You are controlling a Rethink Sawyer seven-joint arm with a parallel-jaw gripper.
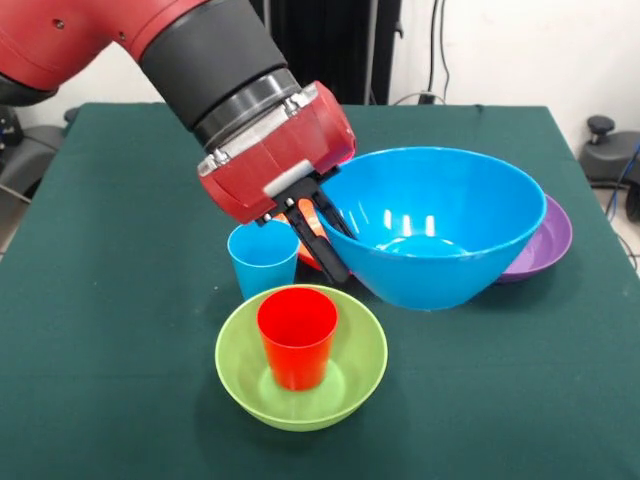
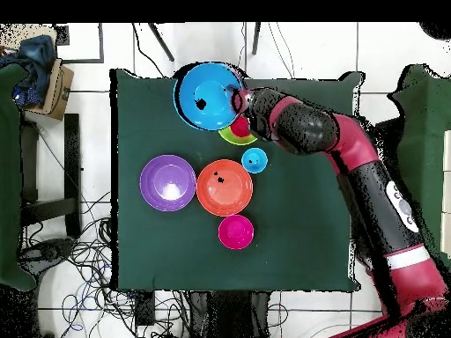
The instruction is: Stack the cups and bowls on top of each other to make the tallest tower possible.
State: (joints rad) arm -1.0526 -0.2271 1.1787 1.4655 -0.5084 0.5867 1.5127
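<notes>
My gripper (image 1: 322,238) reaches down at the left rim of the large blue bowl (image 1: 440,230) and is shut on it. The bowl hangs tilted a little above the table. In the overhead view the gripper (image 2: 240,101) is at that bowl's (image 2: 204,92) right rim. A red cup (image 1: 297,335) stands upright in the lime green bowl (image 1: 235,370) at the front; they also show in the overhead view, the cup (image 2: 238,129) in the bowl (image 2: 249,137). A light blue cup (image 1: 262,262) stands just behind it, beside my fingers. No yellow cups are in view.
A purple bowl (image 1: 548,240) lies behind the blue bowl. An orange bowl (image 1: 306,255) peeks out behind my fingers. In the overhead view the purple bowl (image 2: 167,182), orange bowl (image 2: 224,189), small pink bowl (image 2: 235,231) and light blue cup (image 2: 255,160) sit mid-table.
</notes>
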